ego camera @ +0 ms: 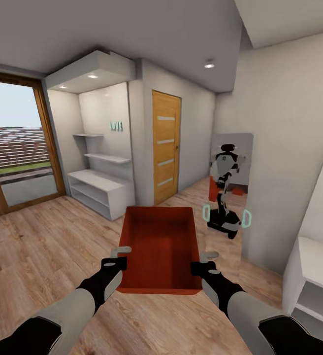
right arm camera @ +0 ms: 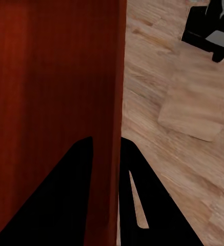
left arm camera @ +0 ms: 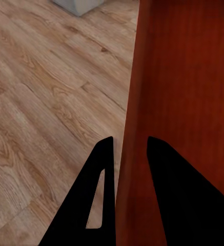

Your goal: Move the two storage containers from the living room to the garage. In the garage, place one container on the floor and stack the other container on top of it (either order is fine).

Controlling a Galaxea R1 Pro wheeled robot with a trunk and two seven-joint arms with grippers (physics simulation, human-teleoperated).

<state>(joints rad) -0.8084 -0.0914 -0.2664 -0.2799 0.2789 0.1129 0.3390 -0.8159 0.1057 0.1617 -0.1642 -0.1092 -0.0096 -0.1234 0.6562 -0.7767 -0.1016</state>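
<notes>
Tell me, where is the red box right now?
In the head view, the storage container is held up over the wood floor, between the left gripper and right gripper, facing the orange door.

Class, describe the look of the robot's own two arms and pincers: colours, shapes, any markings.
Both arms are alike: light grey forearm shells with black joints and black wrists. The left pincer and right pincer have pale grey fingers in the head view; the wrist views show them as black tapering wedges. No cables or markings show.
</notes>
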